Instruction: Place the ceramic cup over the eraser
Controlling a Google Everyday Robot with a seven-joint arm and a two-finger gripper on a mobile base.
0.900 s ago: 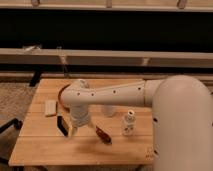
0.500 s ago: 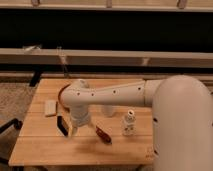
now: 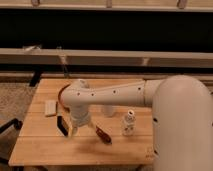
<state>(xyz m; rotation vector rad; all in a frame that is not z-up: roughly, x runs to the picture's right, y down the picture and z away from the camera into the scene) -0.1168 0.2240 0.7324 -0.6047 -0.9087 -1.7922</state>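
gripper (image 3: 77, 129) still low beside the eraser (image 3: 62, 125), no visible shift

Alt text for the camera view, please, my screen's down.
The white arm reaches across the wooden table, its gripper pointing down beside the black eraser. Behind the arm sit an orange bowl and what looks like the ceramic cup; a beige block, reddish piece and white bottle figure lie nearby.

I see a light wooden table (image 3: 45, 150). On it lie a pale beige block (image 3: 50, 107) near the left edge, the black eraser (image 3: 62, 125) just in front of it, and a reddish-brown oblong piece (image 3: 103, 135) mid-table. A white bottle-like figure (image 3: 128, 123) stands further right. The ceramic cup (image 3: 107, 110) and an orange bowl (image 3: 62, 95) sit partly behind the arm. My gripper (image 3: 76, 131) hangs just beside the eraser.
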